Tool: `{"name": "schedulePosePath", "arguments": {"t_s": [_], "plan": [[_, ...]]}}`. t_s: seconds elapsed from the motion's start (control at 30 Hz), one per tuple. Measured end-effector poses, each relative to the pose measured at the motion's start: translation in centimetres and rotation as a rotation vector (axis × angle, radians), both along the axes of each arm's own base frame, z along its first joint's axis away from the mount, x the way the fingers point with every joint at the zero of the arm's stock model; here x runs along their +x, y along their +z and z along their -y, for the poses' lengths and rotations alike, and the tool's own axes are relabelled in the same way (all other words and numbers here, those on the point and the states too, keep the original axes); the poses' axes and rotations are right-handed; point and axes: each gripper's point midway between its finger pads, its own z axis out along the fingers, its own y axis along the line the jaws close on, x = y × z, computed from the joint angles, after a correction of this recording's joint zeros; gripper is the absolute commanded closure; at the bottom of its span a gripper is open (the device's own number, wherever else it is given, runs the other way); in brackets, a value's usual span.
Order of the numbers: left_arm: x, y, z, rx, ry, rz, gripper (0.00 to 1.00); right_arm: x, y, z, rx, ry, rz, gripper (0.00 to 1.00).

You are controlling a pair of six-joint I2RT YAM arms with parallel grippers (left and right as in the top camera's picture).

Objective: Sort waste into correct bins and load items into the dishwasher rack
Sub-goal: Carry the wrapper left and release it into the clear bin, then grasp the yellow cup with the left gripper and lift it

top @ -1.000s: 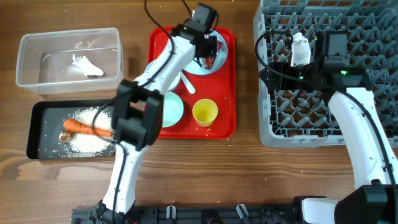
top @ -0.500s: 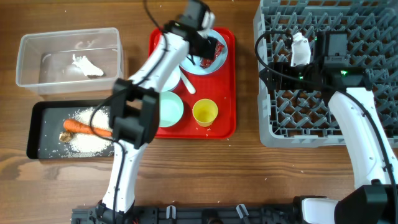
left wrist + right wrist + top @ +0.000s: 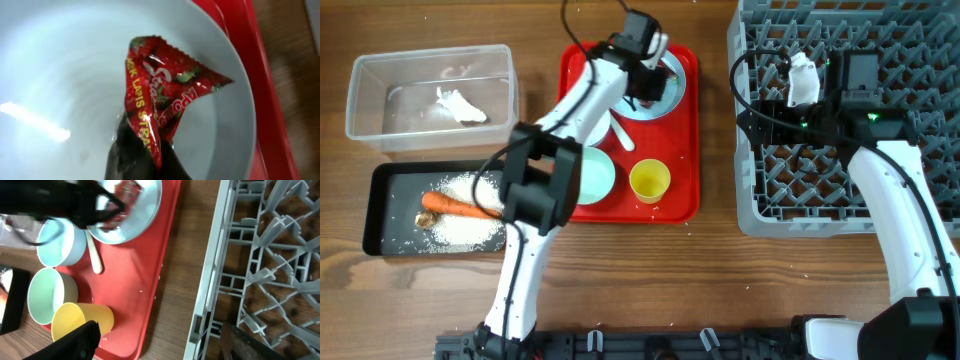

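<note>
My left gripper [image 3: 650, 82] is over the pale-blue plate [image 3: 678, 72] on the red tray and is shut on the crumpled red-and-white wrapper [image 3: 165, 100], pinched at its lower edge between my dark fingers [image 3: 125, 160] just above the plate [image 3: 60, 75]. My right gripper [image 3: 160, 345] is open and empty, over the left edge of the grey dishwasher rack [image 3: 880, 200]. Two bowls [image 3: 55, 242] [image 3: 592, 175], the yellow cup [image 3: 649, 180] and the white spoon [image 3: 620, 135] sit on the tray. The carrot [image 3: 460, 207], rice [image 3: 460, 230] and brown scrap [image 3: 425, 220] lie in the black bin [image 3: 380, 200].
The clear tub [image 3: 370, 70] at the back left holds a white crumpled scrap [image 3: 460, 105]. The flat red tray [image 3: 682, 150] lies between the bins and the rack. A strip of bare wood [image 3: 190, 280] separates the tray from the rack.
My left gripper has shifted slightly over the plate, left and then back right, and now covers most of the wrapper in the overhead view. The right arm has not moved.
</note>
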Motion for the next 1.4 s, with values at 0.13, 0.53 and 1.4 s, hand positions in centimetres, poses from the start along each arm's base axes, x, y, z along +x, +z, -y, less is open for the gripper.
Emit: {"name": "schedulePosePath", "arguments": {"t_s": [0.13, 0.53, 1.4], "plan": [[-0.2, 14.9, -7.9, -0.029, 0.194, 0.14, 0.96, 0.0, 0.0, 0.0, 0.0, 0.0, -0.002, 0.2], [-7.4, 5.6, -38.0, 0.2, 0.925, -0.232, 0.0, 0.2, 0.1, 0.0, 0.0, 0.0, 0.008, 0.2], [-19.5, 2.5, -2.2, 0.253, -0.256, -0.486, 0.96, 0.6, 0.8, -0.7, 0.031, 0.039, 0.049, 0.18]]}}
